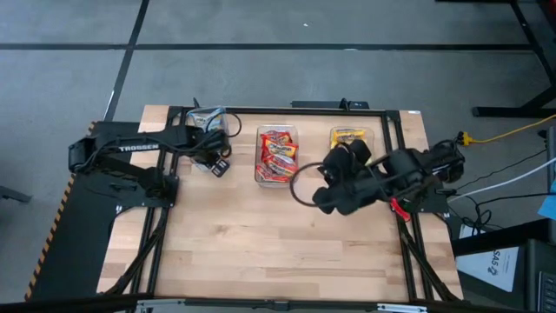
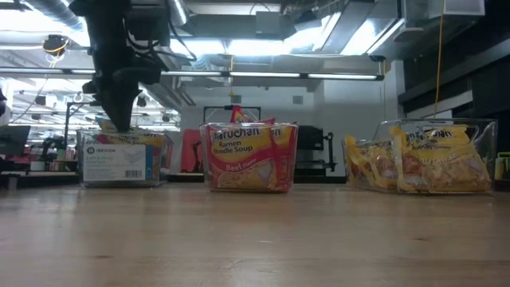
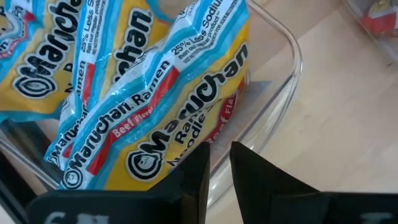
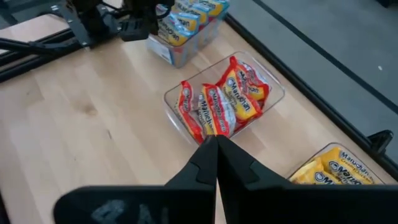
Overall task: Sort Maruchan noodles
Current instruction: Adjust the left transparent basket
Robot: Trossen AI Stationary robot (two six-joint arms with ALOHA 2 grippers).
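Three clear bins stand in a row along the far side of the table. The left bin [image 1: 208, 120] holds blue Maruchan packets [image 3: 155, 106], the middle bin [image 1: 276, 155] red ones [image 4: 224, 102], and the right bin [image 1: 351, 137] yellow ones [image 2: 426, 159]. My left gripper [image 3: 219, 155] hangs over the left bin's near corner, just above the blue packets [image 2: 119, 119]. Its fingers point down, open by a narrow gap with nothing between them. My right gripper [image 4: 211, 140] is shut and empty. It hovers over bare table [image 1: 323, 198] between the middle and right bins.
Bare wooden table [image 1: 278, 243] fills the near half in front of the bins. Dark arm frames run along both table sides [image 1: 148, 235] [image 1: 417, 252]. A white label is on the left bin's front [image 2: 119, 161].
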